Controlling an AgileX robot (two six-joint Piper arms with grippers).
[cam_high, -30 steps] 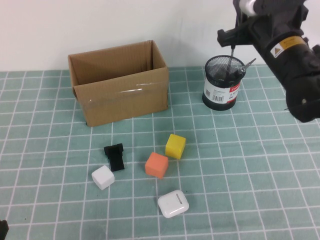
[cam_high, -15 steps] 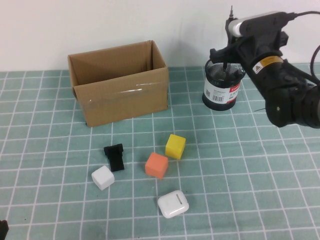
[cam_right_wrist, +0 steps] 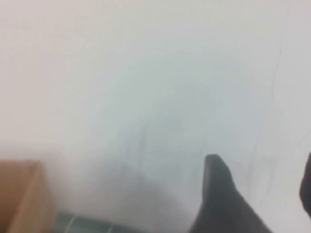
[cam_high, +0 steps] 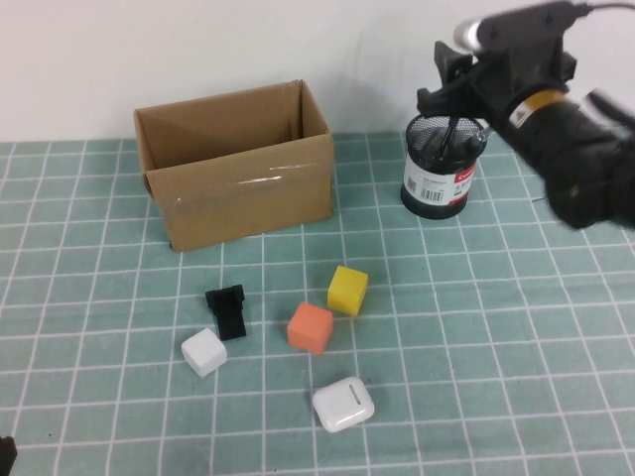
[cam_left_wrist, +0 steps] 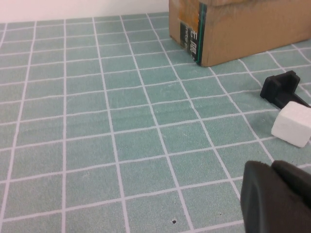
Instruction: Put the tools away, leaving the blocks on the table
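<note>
Three blocks lie on the teal gridded table (cam_high: pixel 516 327): a yellow block (cam_high: pixel 348 290), an orange block (cam_high: pixel 311 327) and a white block (cam_high: pixel 204 352), which also shows in the left wrist view (cam_left_wrist: pixel 293 124). Dark tool shafts (cam_high: pixel 453 134) stand in a black mesh cup (cam_high: pixel 438 178); I cannot tell the tools apart. My right gripper (cam_high: pixel 444 84) hangs high above the table. In the right wrist view the right gripper (cam_right_wrist: pixel 260 191) is open and empty, facing the wall. My left gripper (cam_left_wrist: pixel 274 196) is shut and empty, low at the table's near left corner (cam_high: pixel 5 454).
An open cardboard box (cam_high: pixel 236 174) stands at the back left, and its corner shows in the left wrist view (cam_left_wrist: pixel 233 29). A small black clip (cam_high: pixel 228 310) lies next to the white block. A white glossy case (cam_high: pixel 343 404) lies near the front.
My right gripper came down over the mesh cup with a thin dark tool. The tool now stands in the cup and the gripper is empty. The left arm has not moved.
</note>
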